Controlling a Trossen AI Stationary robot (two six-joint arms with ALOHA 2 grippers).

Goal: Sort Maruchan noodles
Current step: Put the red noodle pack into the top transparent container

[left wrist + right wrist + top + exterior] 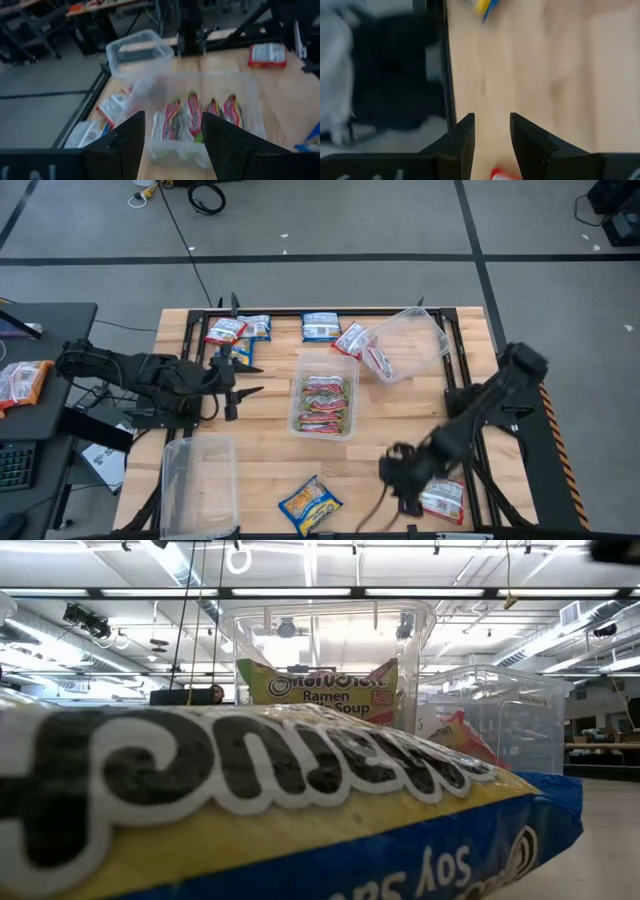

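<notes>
Noodle packets are sitting in several spots. Silvery green-pink ones [324, 402] are lying stacked in the clear center tub [297, 425], mid-table. Two red-and-white packets [364, 347] are lying at the mouth of a tipped tub [420, 340] toward the far right. Along the far edge: a blue packet [321, 326], another blue one [257, 327], and a red-and-white one [225, 331] beside it. A blue-and-yellow packet [309, 505] is lying at the near edge, filling the low view right at the lens. One more red-and-white packet [443, 501] is sitting at the near right corner.

Right gripper [393, 472] is hanging low over the near right of the table [400, 420], just beside that corner packet. Its fingers [465, 137] are standing slightly apart with only bare wood between the tips, nothing held; a red packet edge [501, 174] is showing between the fingers at the bottom of the wrist view.

Left gripper [243, 379] is hovering at the left side, pointing toward the center tub, fingers [127, 142] spread and empty.

An empty clear tub [200, 485] is standing at the near left corner.
</notes>
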